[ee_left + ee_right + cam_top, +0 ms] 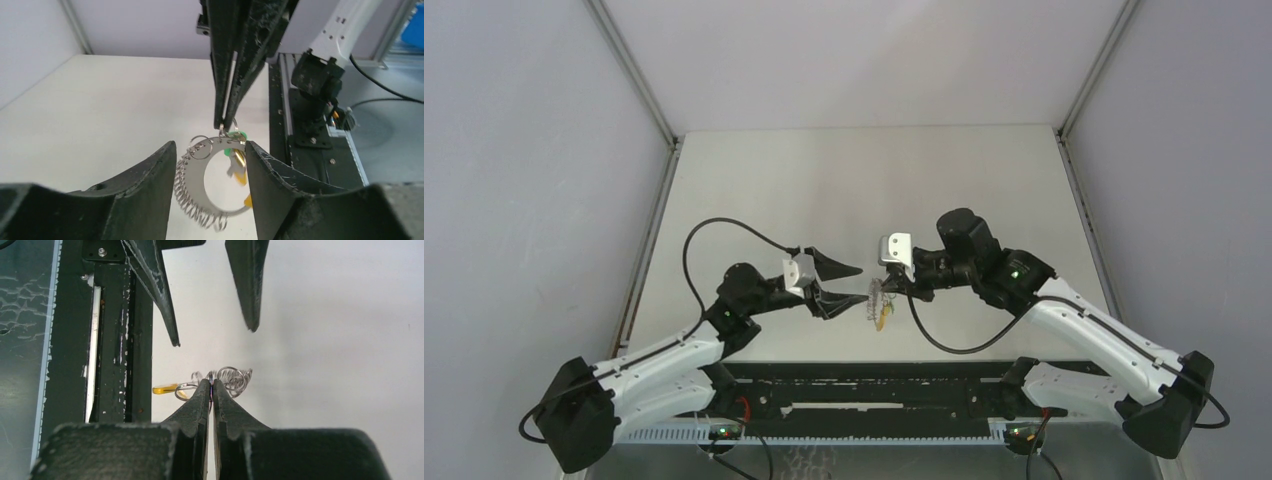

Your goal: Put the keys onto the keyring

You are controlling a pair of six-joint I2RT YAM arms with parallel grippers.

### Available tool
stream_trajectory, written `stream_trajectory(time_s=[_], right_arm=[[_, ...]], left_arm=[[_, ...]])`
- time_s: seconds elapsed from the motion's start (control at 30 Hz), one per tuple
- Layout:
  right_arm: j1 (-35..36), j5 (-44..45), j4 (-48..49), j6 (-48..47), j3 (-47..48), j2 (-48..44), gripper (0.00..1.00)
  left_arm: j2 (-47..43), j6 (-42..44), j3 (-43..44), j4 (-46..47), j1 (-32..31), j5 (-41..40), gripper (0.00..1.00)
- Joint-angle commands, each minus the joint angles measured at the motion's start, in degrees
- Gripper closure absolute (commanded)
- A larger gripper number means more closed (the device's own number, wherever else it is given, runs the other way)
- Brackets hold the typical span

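Observation:
My right gripper [880, 291] is shut on the top edge of the keyring [194, 182], a flat grey ring with small wire loops along its rim, and holds it hanging above the table. The green key [237, 136] and the yellow key [240, 172] dangle at the ring's top right, beside the right fingertips [223, 120]. My left gripper [210, 146] is open, its fingertips just short of the ring. In the right wrist view the right gripper [211, 385] pinches the ring [235, 378], with the yellow key [164, 389] to its left.
The white table [864, 190] stretches behind both arms, with grey walls on each side. The black base rail [874, 385] runs along the near edge, just below the hanging ring. The right arm's base [317, 90] stands close by in the left wrist view.

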Motion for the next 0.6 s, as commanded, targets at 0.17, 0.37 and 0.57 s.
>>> stream_trajectory(time_s=[0.17, 0.37, 0.57], right_arm=[[0.2, -2.0, 1.1, -1.3, 3.8, 0.6, 1.0], [0.7, -2.5, 1.4, -1.3, 4.1, 1.4, 1.0], [0.9, -3.0, 1.6, -1.3, 4.4, 2.0, 1.0]], left_arm=[[4.7, 3.4, 5.0, -0.3, 0.1, 8.1, 0.51], [6.8, 3.4, 6.5, -0.3, -0.3, 8.3, 0.59], [8.3, 3.7, 7.9, -1.3, -0.5, 8.5, 0.63]])
